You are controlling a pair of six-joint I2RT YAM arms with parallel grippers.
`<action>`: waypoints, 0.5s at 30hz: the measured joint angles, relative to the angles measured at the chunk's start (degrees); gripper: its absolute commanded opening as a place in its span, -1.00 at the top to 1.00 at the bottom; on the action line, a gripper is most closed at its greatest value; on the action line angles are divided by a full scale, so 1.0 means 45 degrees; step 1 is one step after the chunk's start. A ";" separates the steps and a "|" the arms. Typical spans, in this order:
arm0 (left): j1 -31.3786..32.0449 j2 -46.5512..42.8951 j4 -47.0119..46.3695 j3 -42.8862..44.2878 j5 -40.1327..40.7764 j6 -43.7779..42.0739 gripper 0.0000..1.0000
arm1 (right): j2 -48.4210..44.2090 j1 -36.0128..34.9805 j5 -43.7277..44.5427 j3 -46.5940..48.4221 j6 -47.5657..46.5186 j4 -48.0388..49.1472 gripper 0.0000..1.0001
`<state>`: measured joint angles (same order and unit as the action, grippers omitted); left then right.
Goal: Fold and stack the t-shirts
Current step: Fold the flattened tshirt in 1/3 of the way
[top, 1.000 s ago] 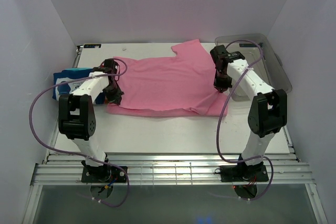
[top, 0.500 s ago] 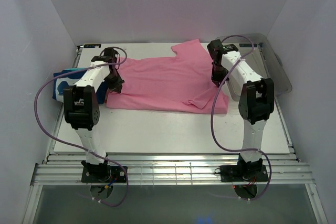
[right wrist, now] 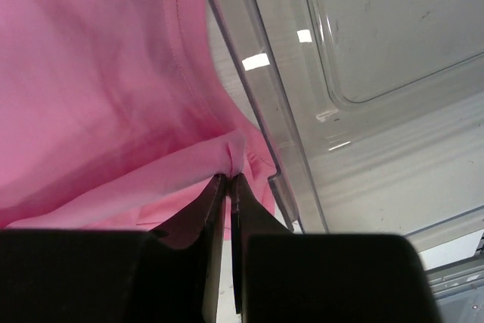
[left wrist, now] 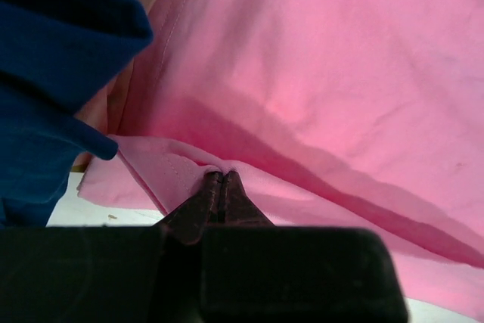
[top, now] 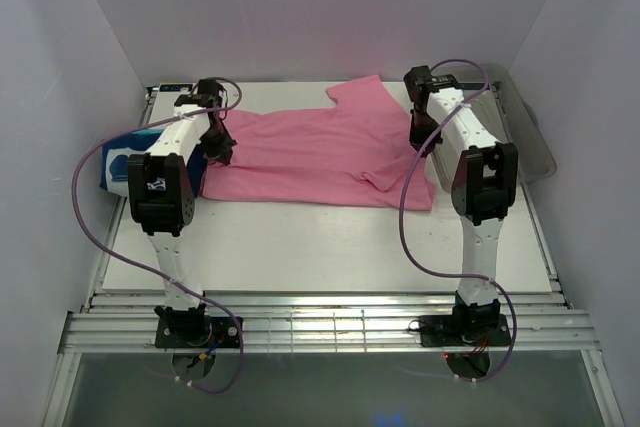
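A plain pink t-shirt point(top: 320, 152) lies spread across the middle of the table, its near edge folded up over itself. My left gripper point(top: 222, 150) is shut on the shirt's left edge; the left wrist view shows the jaws pinching a fold of pink cloth point(left wrist: 219, 175). My right gripper point(top: 420, 139) is shut on the shirt's right edge, next to the bin; the right wrist view shows the pinched pink fold point(right wrist: 231, 174). A folded blue t-shirt with white print point(top: 125, 159) sits on a stack at the far left, and shows dark blue in the left wrist view point(left wrist: 45, 73).
A clear plastic bin point(top: 520, 127) stands at the back right, its wall close beside my right gripper point(right wrist: 257, 104). White walls close in the table on the left, the back and the right. The table's front edge is a metal rail point(top: 330, 327).
Both grippers have moved toward the back of the table, carrying the shirt's near edge with them. The near edge now lies farther back, folded over the shirt's body.
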<state>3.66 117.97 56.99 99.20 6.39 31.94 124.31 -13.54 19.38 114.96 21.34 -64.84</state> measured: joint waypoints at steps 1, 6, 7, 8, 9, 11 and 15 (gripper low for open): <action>-0.0015 0.0034 0.0029 0.0185 -0.0005 -0.0010 1.00 | 0.0102 0.0049 0.0000 0.0092 -0.0039 -0.0044 0.85; -0.0044 0.0544 0.0092 0.1171 -0.0024 -0.0102 1.00 | 0.0447 0.0272 -0.0015 0.0763 -0.0165 -0.0257 0.85; -0.0044 0.0636 0.0092 0.1234 -0.0053 -0.0117 1.00 | 0.0510 0.0321 -0.0034 0.0952 -0.0180 -0.0301 0.85; -0.0044 0.0738 0.0107 0.1243 -0.0068 -0.0136 1.00 | 0.0583 0.0355 -0.0068 0.1132 -0.0185 -0.0296 0.85; -0.0044 0.0816 0.0146 0.1243 -0.0097 -0.0151 1.00 | 0.0641 0.0398 -0.0102 0.1282 -0.0194 -0.0291 0.85; -0.0044 0.0962 0.0248 0.1243 -0.0131 -0.0155 1.00 | 0.0763 0.0466 -0.0165 0.1545 -0.0204 -0.0287 0.85; -0.0049 0.1151 0.0296 0.1234 -0.0151 -0.0194 0.98 | 0.0894 0.0559 -0.0335 0.1671 -0.0228 -0.0248 0.69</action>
<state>3.44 123.15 58.33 104.75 5.72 31.07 128.33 -11.03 17.87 122.48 20.32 -65.95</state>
